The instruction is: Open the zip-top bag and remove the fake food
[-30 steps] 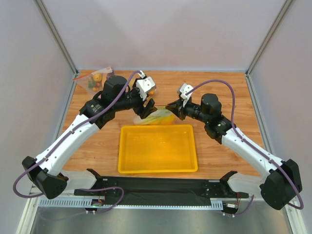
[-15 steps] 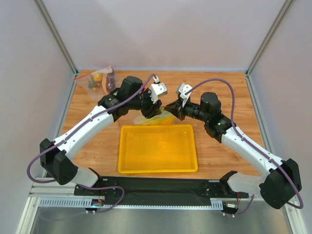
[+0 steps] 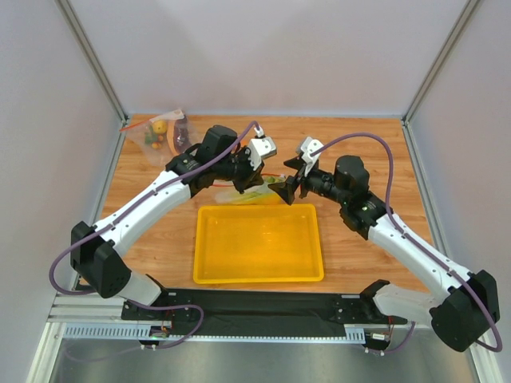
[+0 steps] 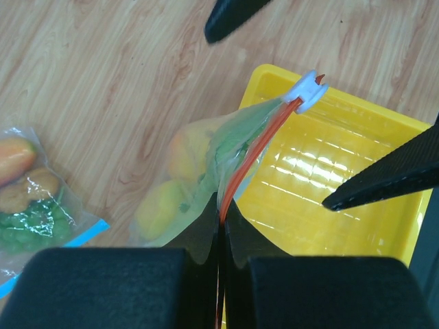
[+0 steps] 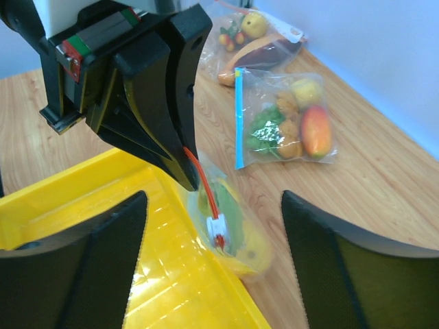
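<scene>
1. Grip transfer: a second ago the right gripper (image 3: 287, 190) pinched the bag end while the left stood open. The roles have now reversed.
2. Left gripper (image 4: 221, 212): clenched on the red-orange zip strip (image 4: 250, 157) of the zip-top bag (image 4: 185, 185).
3. Right gripper: released, with its jaws spread to either side of the white slider (image 4: 306, 91) and touching nothing.
4. Bag location: hanging from the left gripper over the far rim of the yellow tray (image 4: 384, 120), fake food inside.
5. Consequence: the left arm alone carries the bag, and the right is free to take the slider. The strip reads as one closed line, so the mouth is probably still sealed.
6. Count:
   - fake food, three pieces: pale-green stalk (image 4: 240, 130), orange fruit (image 4: 182, 152), yellow fruit (image 4: 156, 211);
   - bags, three: the held one, the blue-strip bag (image 5: 288, 120) and the eggplant bag (image 5: 257, 41);
   - trays, one.
</scene>
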`<state>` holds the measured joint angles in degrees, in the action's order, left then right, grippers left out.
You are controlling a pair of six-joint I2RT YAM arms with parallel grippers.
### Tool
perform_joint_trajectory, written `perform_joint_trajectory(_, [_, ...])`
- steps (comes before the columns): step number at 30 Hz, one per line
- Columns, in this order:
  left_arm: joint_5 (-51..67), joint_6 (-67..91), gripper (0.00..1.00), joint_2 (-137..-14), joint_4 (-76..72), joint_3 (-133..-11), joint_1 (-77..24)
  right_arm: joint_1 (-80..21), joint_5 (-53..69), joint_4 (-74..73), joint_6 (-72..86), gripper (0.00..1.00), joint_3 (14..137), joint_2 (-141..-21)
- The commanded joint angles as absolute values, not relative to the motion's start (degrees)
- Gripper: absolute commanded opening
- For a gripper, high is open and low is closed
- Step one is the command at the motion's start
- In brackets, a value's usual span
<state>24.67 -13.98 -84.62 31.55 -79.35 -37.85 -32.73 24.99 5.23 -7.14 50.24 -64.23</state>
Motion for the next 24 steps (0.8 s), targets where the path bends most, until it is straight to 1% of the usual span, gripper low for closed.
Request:
perform_joint_trajectory(1, [24.8, -13.3, 0.0, -84.6, 31.5, -82.4, -37.7, -30.8, 22.1, 7.7, -6.5, 0.85, 48.6, -61.5])
perform_joint_trajectory(2, [25.0, -13.0, 0.0, -84.6, 31.4, -82.5, -37.6, -30.3, 22.8, 8.6, -6.2, 0.87, 47.3, -61.2])
perform_joint_trajectory(8, [31.4, -10.4, 0.0, -82.8, 29.5, -82.4, -34.8, -26.0, 28.6, 16.9, -0.4, 0.87, 40.6, -59.0])
perform_joint_trajectory(12, [36.3, -8.0, 0.0, -82.4, 28.4, -82.4, -33.4, -25.8, 32.3, 19.9, 1.5, 0.86, 39.4, -59.6])
perform_joint_trajectory(17, [39.0, -6.7, 0.0, -81.9, 27.3, -82.3, -33.0, -25.8, 37.2, 25.7, 4.7, 0.86, 39.2, -61.8])
perform_joint_trajectory(24, [43.5, -4.7, 0.0, -81.0, 25.3, -81.3, -32.8, -26.3, 39.5, 30.8, 8.2, 0.84, 40.3, -66.4])
